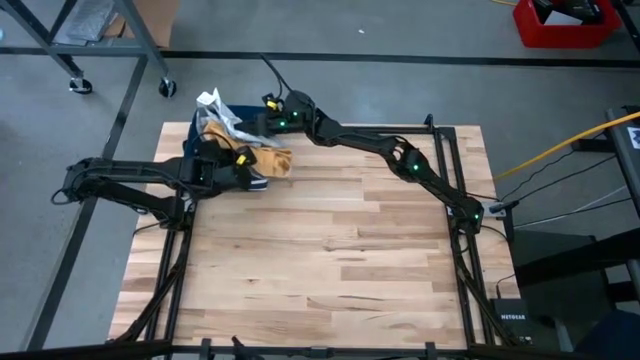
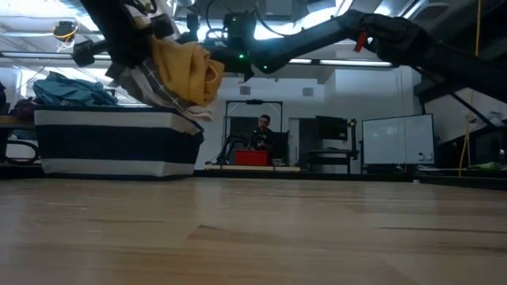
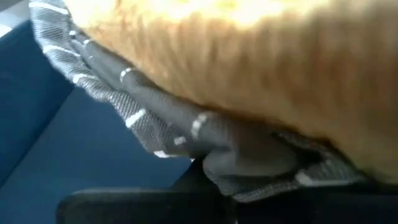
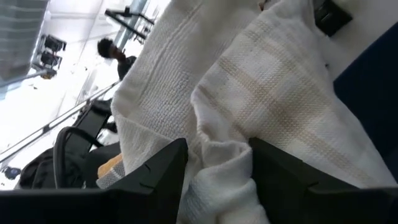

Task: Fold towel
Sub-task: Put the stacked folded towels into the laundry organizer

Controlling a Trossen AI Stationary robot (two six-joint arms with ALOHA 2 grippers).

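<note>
Towels number at least three that you are seeing: a mustard-yellow towel, a grey striped towel bunched under it, and a white checked towel. One navy-and-white striped basket is sitting at the table's far left corner, with a heap of cloths, a teal one on top, in the background behind it. Your left gripper is clamped shut on the yellow and grey towels, holding them up over the basket. Your right gripper is reaching over the basket, fingers standing apart around a fold of the white checked towel. One person is sitting in the room behind.
</note>
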